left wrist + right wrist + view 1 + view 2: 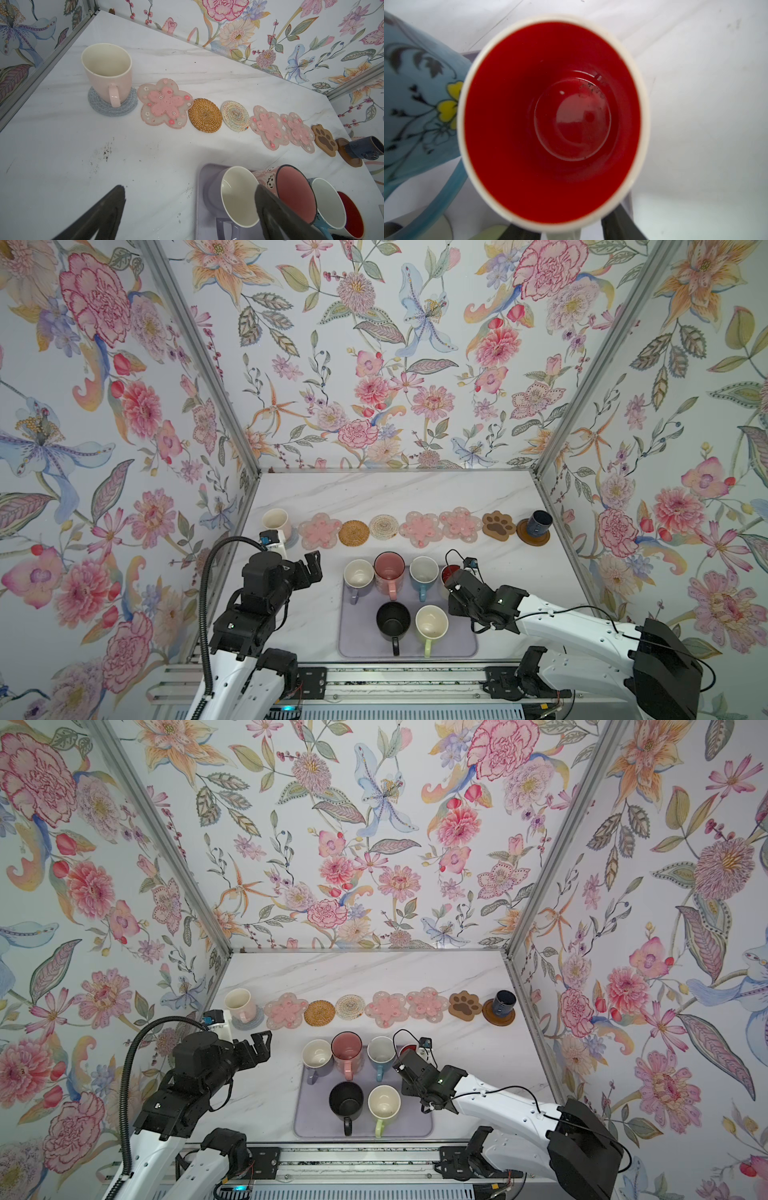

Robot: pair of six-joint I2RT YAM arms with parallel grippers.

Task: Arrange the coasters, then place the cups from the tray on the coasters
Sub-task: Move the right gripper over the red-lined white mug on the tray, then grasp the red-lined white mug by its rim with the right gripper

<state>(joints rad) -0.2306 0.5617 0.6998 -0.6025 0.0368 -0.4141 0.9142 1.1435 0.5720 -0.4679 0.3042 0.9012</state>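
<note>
Left fingers (pixel 110 207) wide apart

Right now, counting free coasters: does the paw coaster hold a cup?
No, the paw coaster lies bare beside the navy cup.

Eight coasters (pixel 353 532) in one back row: cream-pink cup (pixel 276 522) on grey coaster (pixel 99 108), navy cup (pixel 539 521) on brown disc (pixel 533 538). Other six cups (pixel 393 621) upright on lavender tray (pixel 361 649).

I see bare table (pixel 374 493) behind the coasters (pixel 353 532) and left of the tray (pixel 357 639); the blue mug (pixel 415 93) crowds the red-lined mug (pixel 550 124).
</note>
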